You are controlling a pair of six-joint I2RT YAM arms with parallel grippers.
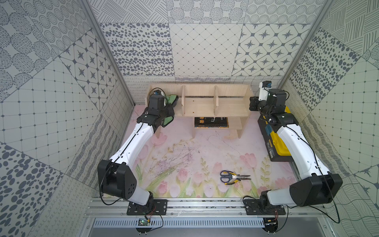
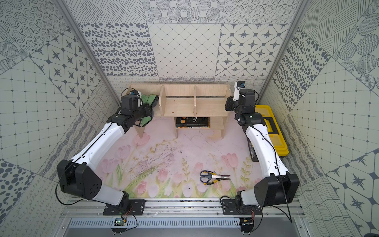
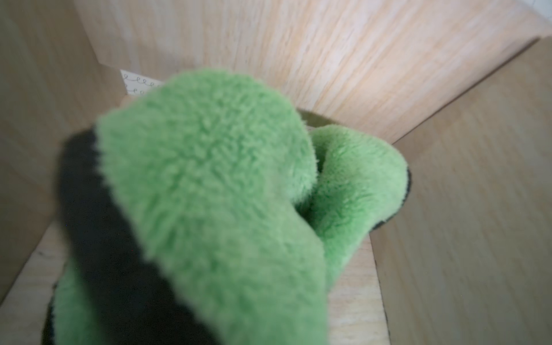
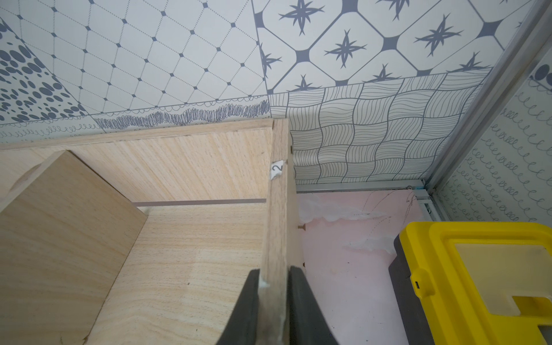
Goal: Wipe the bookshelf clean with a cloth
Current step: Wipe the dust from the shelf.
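The cloth (image 1: 171, 98), green face outward, is bunched in the left bay of the bookshelf (image 1: 196, 104), at about ten o'clock on the bench (image 1: 184, 153). Its long axis runs seven to one o'clock and the leading fold points into the bay. The left gripper (image 1: 170, 105) is closed on it, probably to press it onto the boards, and at one to two o'clock the right gripper (image 4: 273, 286) clamps the bookshelf's right end, likely to steady the unit, whose length runs nine to three.

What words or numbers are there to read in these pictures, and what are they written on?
"2": on a small white sticker stuck to the edge of the bookshelf side panel.
Book on the lower shelf: yellow and white print on its dark cover, too blurred to read.
Toolbox: a label on its dark side, too small to read.
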